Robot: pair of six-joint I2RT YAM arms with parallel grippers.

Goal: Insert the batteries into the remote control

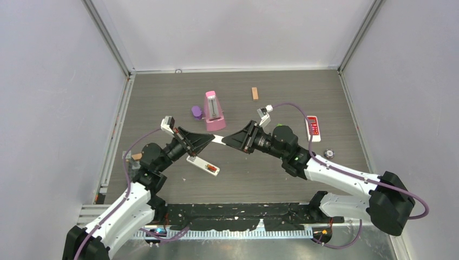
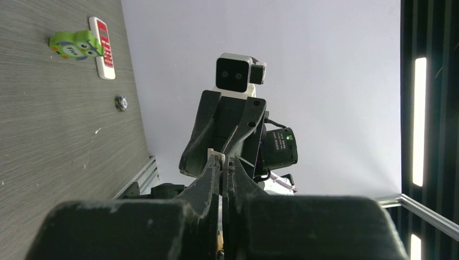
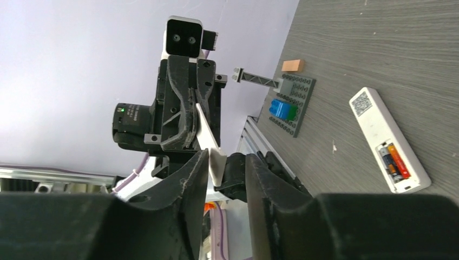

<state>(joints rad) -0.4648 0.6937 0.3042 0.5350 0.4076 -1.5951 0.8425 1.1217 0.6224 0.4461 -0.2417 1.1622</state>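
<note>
Above the dark grey wood-grain worktop [image 1: 157,97], left claw [image 1: 210,138] and right claw [image 1: 227,140] tip to tip, with a thin white flat plastic plate [image 1: 218,140] bridging them.

Left claw [image 2: 221,162] clamped shut on one end of the plate [image 2: 215,157], fingers pressed against both faces in the left wrist view.

Right claw [image 3: 227,162] partly open around the other end of the plate [image 3: 208,141]: one face against one finger [image 3: 189,173], a clear gap to the other finger. No grip there.

On the worktop just nearer the arm bases than the plate, a long white remote control [image 1: 201,163], lying flat, back up, battery bay uncovered. Inside the bay, side by side, the small cylindrical batteries [image 3: 394,162], one red-orange and one dark; seen from above only as a red speck [image 1: 212,169] at the remote's end.

Farther back, an upright pink tapered object [image 1: 214,111] with a small purple lump [image 1: 196,112] just beside it, and a small tan wooden block [image 1: 254,93] apart from both. Toward the right wall, a red-and-white handset [image 1: 313,128], lying flat. In the right wrist view, a grey studded baseplate [image 3: 295,92] carrying blue and green bricks.
</note>
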